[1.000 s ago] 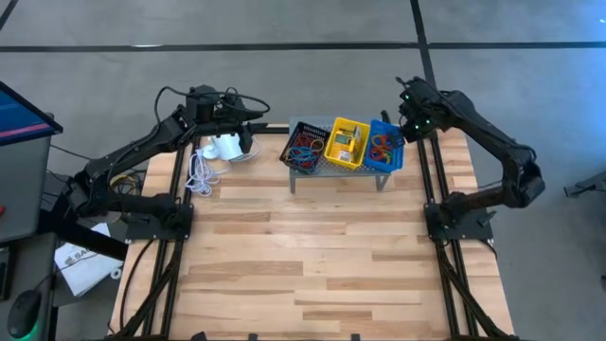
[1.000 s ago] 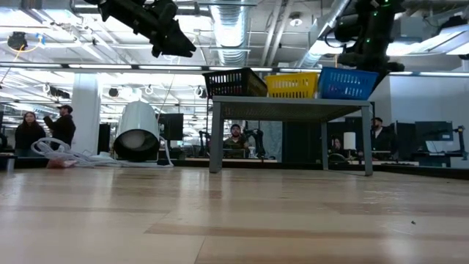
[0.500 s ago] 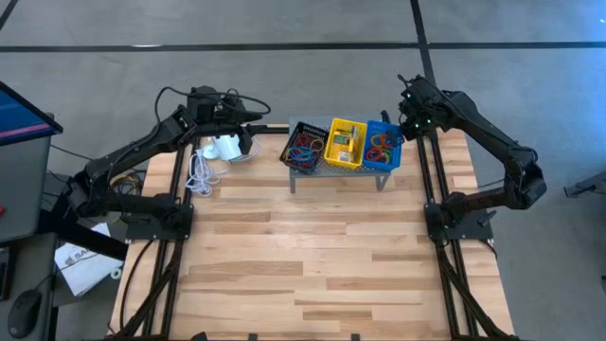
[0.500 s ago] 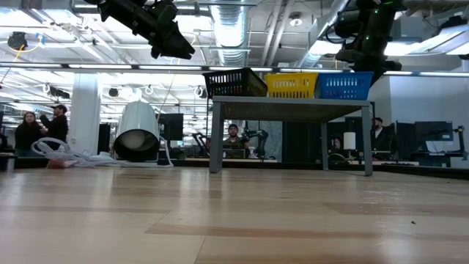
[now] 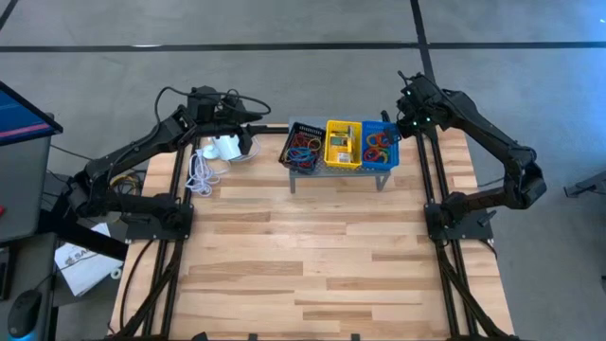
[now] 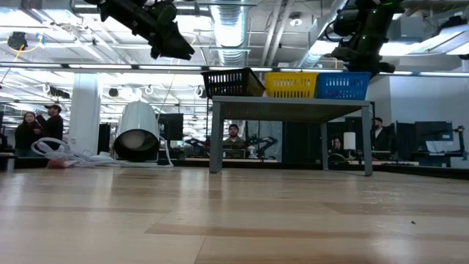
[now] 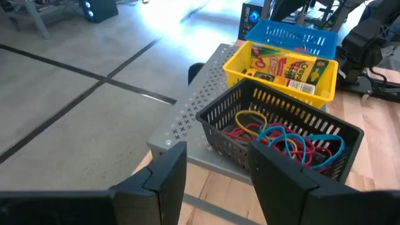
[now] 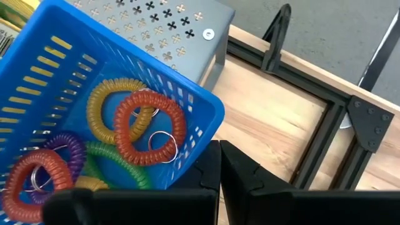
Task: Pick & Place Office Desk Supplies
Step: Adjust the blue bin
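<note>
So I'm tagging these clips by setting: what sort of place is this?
Probably an open robotics lab or workshop: exposed ceiling ducts, people at monitors behind the wooden table, and a taped concrete floor.

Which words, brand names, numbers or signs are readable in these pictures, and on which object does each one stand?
Crayon box in the yellow basket: it carries the brand name "Crayola".
White paper on the floor beside the table: dark print, too small to read.
Monitor at the left edge: only colour shows, no readable text.
Nothing else bears any lettering.
</note>
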`<state>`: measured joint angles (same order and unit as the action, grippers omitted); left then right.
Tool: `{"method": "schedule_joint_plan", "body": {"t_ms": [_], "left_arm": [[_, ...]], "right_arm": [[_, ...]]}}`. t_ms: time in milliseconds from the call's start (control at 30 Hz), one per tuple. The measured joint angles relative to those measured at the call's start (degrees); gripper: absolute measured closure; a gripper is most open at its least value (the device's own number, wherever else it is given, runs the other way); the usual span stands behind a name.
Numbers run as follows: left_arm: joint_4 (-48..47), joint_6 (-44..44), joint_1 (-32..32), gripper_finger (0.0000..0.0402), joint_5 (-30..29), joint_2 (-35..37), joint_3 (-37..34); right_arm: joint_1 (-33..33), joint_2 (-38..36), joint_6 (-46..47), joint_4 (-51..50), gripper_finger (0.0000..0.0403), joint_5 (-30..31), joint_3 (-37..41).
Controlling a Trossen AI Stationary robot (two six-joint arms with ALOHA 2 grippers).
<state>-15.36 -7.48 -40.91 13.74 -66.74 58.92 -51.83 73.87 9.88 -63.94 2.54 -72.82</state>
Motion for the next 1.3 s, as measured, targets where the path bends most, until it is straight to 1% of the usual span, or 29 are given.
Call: {"method": "schedule_joint_plan", "body": {"t_ms": [500,633,800,1000,1100,1300], "left_arm": [[-11.6,-3.2,0.0,0.0238,-0.4,-0.1,0.0],[-13.5,-3.3,0.2,0.0238,-0.4,-1.2,0.0],[-14.2,-3.2,0.6,0.0238,-0.4,-2.9,0.0],[-14.3,-3.2,1.4,0.0238,-0.2,-4.9,-1.7],[-13.6,-3.2,2.9,0.0238,-0.2,-6.7,-1.8],[-9.4,-3.4,6.8,0.0238,0.2,-9.8,-1.8]], "right_arm": [[0.1,0.0,-0.4,2.3,0.0403,-3.1,0.0],[0.0,0.0,-0.4,2.3,0.0403,-3.3,0.0],[0.1,0.0,-0.4,2.3,0.0403,-3.9,0.0],[0.1,0.0,-0.5,2.3,0.0403,-4.1,0.0],[0.0,0.0,-0.7,2.3,0.0403,-4.2,0.0],[0.1,0.0,-0.7,2.1,0.0403,-4.3,0.0]]}}
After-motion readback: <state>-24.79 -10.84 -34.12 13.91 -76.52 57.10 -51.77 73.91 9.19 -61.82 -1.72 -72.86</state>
